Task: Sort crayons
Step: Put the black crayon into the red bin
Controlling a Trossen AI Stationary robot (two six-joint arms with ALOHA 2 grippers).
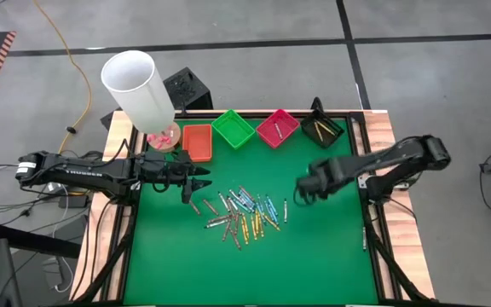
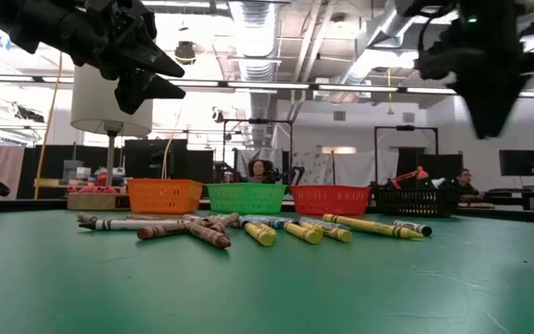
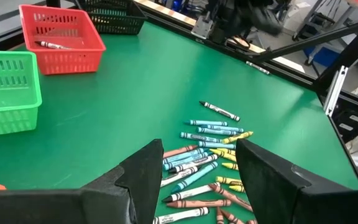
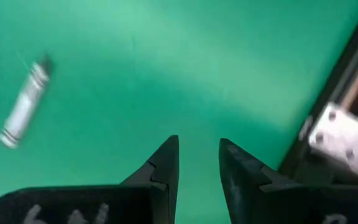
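Crayons (image 1: 244, 213) litter the green table (image 1: 314, 264); both arms' fingers hover released, workshop behind.

Lab: exposed ceiling ducts (image 2: 276, 23), equipment racks (image 2: 406, 153).

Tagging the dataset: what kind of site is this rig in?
Probably a robotics lab or workshop. The low view shows exposed ceiling ducts and metal equipment frames behind the green table; the high view shows a bare grey floor with a yellow cable.

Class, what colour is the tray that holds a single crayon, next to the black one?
Pink-red tray, clearest in the left wrist view.
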